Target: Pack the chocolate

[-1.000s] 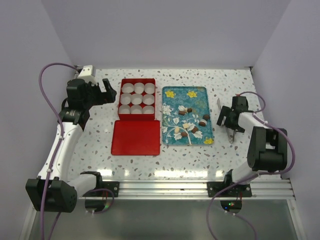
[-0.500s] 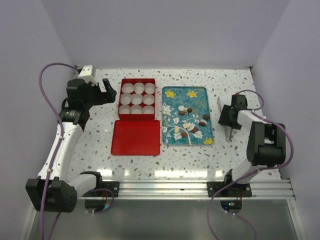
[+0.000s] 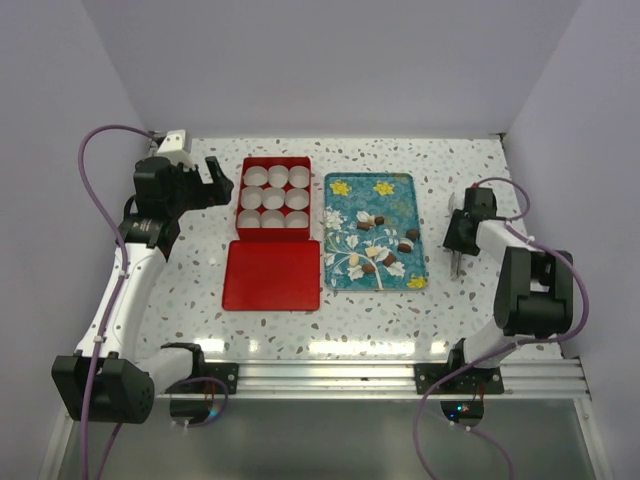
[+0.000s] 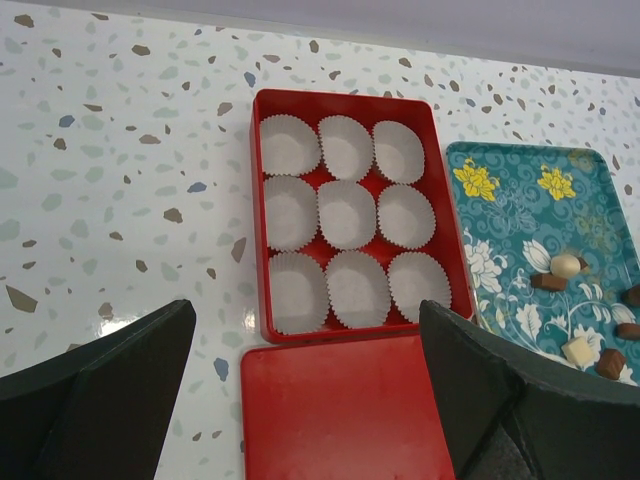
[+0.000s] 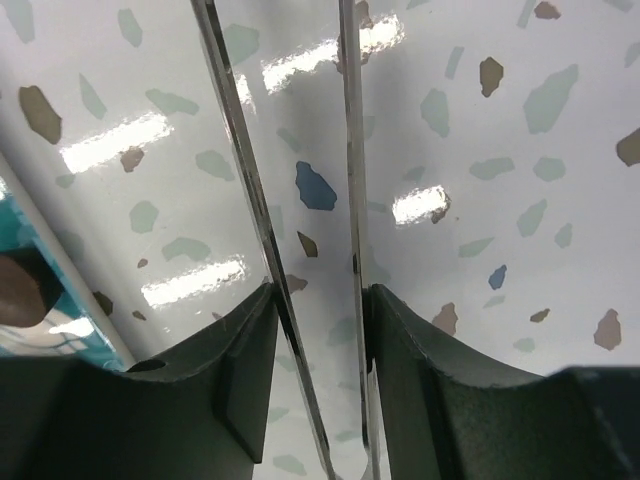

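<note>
Tweezers (image 5: pixel 242 170) lie on the counter (image 3: pixel 380 320) at the right of the top view. My right fingers (image 3: pixel 459 248) are clamped on them, one pressed to the outside of each blade, and a gap shows between the blades. I judge this pickup to be the step in hand. To do it well I would hold just firmly enough to carry them, because a hard squeeze would close the tips before they reach anything. I would also lift straight up and keep the tips level, so they neither scrape nor swing in my hold.

Just left of the tweezers is the teal tray (image 3: pixel 398 200), and the chocolate (image 3: pixel 379 220) lies loose across its middle and lower part, dark and pale pieces near one another. I would pick an outlying piece first.

Further left is the red box (image 3: pixel 244 195), its nine paper cups (image 3: pixel 275 200) all unfilled, with the lid (image 3: pixel 272 275) lying flat just below it in the frame.

My left fingers (image 3: pixel 217 183) are wide apart at the upper left and hold nothing. They hover beside the box and touch nothing.
</note>
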{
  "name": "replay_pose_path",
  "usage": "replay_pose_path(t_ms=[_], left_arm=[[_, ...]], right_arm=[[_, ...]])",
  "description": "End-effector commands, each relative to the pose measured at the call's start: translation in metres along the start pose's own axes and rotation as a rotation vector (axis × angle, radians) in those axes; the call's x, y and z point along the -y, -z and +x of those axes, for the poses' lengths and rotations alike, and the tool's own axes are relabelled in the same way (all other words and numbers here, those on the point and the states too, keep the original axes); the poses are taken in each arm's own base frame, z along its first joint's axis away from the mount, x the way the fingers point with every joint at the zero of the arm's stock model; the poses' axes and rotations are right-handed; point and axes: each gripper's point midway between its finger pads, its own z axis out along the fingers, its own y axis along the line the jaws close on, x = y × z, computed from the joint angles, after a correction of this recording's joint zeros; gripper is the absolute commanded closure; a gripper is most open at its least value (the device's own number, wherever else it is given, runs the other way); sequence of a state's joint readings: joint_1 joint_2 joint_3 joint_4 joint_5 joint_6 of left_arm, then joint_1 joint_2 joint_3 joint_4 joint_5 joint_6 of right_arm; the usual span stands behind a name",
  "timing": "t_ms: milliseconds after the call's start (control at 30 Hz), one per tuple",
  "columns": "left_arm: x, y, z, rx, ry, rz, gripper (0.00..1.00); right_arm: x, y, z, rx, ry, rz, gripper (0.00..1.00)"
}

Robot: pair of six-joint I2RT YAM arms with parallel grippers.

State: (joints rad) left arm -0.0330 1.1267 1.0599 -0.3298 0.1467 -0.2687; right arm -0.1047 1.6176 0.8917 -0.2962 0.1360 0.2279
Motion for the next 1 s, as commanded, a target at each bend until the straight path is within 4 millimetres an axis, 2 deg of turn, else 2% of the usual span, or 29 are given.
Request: replay_pose_path(t_ms=[0, 400, 700, 967], left_arm=[[0.004, 0.0, -0.019, 0.069, -0.012, 0.021, 0.0], [0.007, -0.001, -0.022, 0.081, -0.017, 0.039, 0.0], [0.011, -0.005, -0.025, 0.091, -0.004, 0.062, 0.0], [0.012, -0.005, -0.025, 0.089, -0.002, 0.067, 0.0]], right_arm=[[0.0, 0.029, -0.027, 0.099, -0.012, -0.016, 0.56], [-0.003, 0.068, -0.051, 0.176, -0.055, -0.043, 0.58], [-0.008, 0.108, -0.083, 0.261, -0.058, -0.08, 0.59], [-0.009, 0.129, -0.092, 0.294, -0.056, -0.099, 0.63]])
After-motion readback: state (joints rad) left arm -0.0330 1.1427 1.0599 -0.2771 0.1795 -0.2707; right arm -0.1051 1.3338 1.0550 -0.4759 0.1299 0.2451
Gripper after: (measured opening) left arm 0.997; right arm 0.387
